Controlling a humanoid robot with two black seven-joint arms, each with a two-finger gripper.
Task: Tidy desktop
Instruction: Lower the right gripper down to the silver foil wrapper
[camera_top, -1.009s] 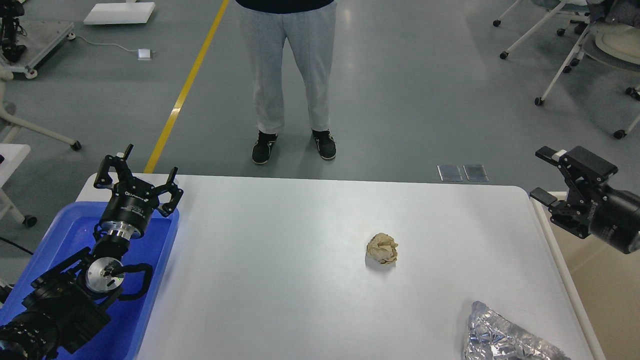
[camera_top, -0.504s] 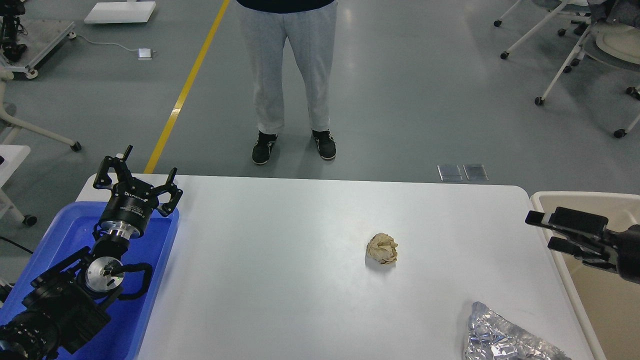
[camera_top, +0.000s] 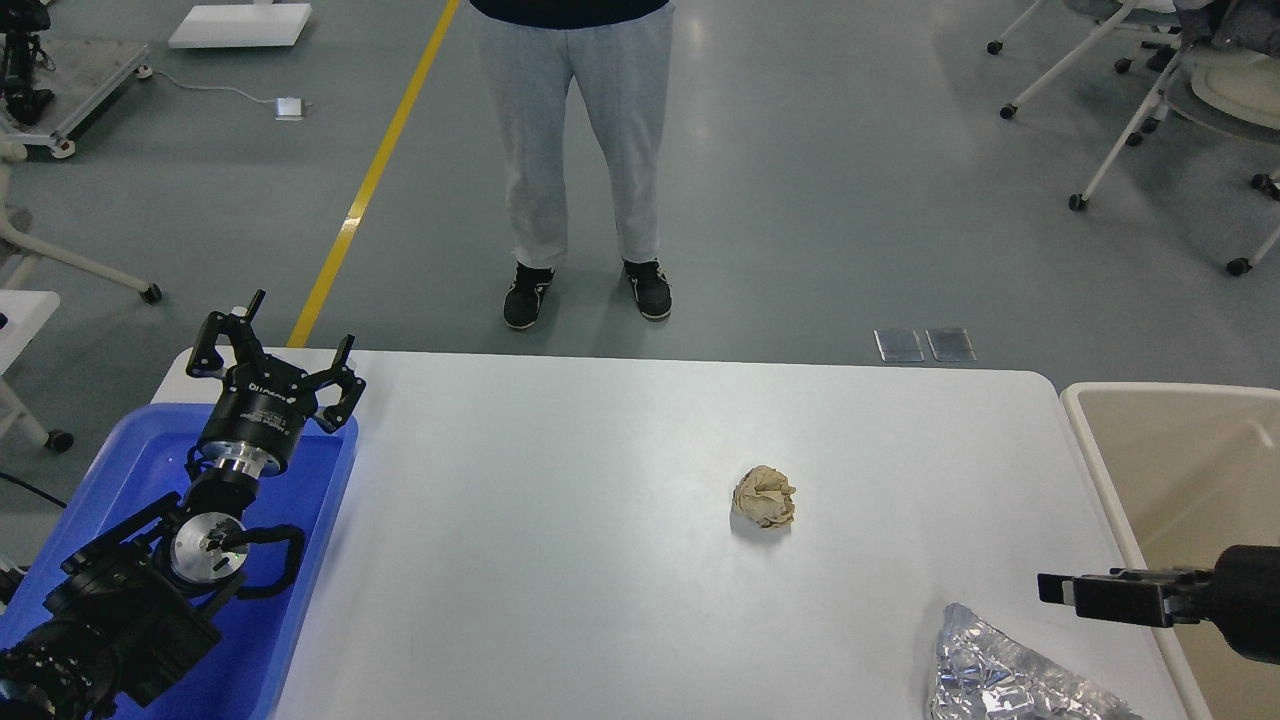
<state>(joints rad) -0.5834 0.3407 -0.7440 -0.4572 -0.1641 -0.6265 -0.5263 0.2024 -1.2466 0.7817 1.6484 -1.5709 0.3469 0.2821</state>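
Note:
The white desktop (camera_top: 560, 560) holds a crumpled beige paper ball (camera_top: 765, 497) right of its middle and a crumpled piece of silver foil (camera_top: 1000, 670) at its near right corner. My left gripper (camera_top: 278, 345) is open and empty, held over the far end of the blue tray at the desktop's left edge. My right gripper (camera_top: 1060, 592) comes in from the right, still well above the desktop, beside the foil in the view. It is seen edge-on as one dark bar, so its fingers cannot be told apart.
A blue plastic tray (camera_top: 130, 470) sits at the left under my left arm. A beige tub (camera_top: 1180, 460) stands off the right edge. A person (camera_top: 570, 150) stands just beyond the far edge. Wheeled chairs (camera_top: 1150, 90) are at the far right.
My right gripper has swung down and toward me, from above the tub's far corner to beside the foil in the view, still well above the desktop. The left arm, paper ball and foil have not moved.

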